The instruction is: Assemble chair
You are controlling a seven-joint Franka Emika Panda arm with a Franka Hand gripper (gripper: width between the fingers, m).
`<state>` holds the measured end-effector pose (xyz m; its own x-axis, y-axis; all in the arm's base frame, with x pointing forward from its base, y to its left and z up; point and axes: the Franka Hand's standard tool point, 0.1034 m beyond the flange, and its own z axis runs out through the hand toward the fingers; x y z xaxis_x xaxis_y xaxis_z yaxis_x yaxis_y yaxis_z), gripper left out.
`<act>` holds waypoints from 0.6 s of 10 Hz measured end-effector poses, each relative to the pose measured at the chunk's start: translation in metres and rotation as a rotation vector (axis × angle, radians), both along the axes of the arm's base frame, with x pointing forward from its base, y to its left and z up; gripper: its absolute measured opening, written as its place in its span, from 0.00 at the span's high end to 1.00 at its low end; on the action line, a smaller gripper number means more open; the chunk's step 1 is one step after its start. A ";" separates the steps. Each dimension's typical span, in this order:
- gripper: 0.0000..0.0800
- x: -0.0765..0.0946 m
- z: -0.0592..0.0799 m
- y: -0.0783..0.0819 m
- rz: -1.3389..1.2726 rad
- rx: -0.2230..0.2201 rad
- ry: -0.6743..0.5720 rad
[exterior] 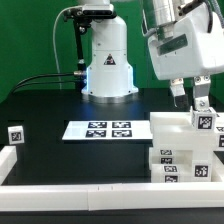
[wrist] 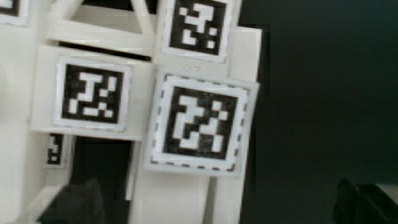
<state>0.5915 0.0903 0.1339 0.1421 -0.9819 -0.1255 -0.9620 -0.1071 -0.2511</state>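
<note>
In the exterior view, the gripper [exterior: 188,98] hangs with its jaws spread wide and grasps nothing, just above a stack of white chair parts [exterior: 180,150] at the exterior view's right, on the black table [exterior: 60,155]. The marker board [exterior: 108,129] lies flat near the arm's base, and one small tagged piece [exterior: 16,133] stands apart at the left. In the wrist view, tagged chair panels [wrist: 199,125] fill the left and middle of the picture close below the dark fingertips [wrist: 80,205].
</note>
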 end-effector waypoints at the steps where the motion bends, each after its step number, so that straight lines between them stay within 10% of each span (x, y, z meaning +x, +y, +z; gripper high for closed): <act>1: 0.19 -0.003 0.003 -0.014 0.122 -0.031 -0.027; 4: 0.19 -0.017 0.007 -0.056 0.411 -0.119 -0.076; 6: 0.19 -0.017 0.007 -0.056 0.532 -0.150 -0.094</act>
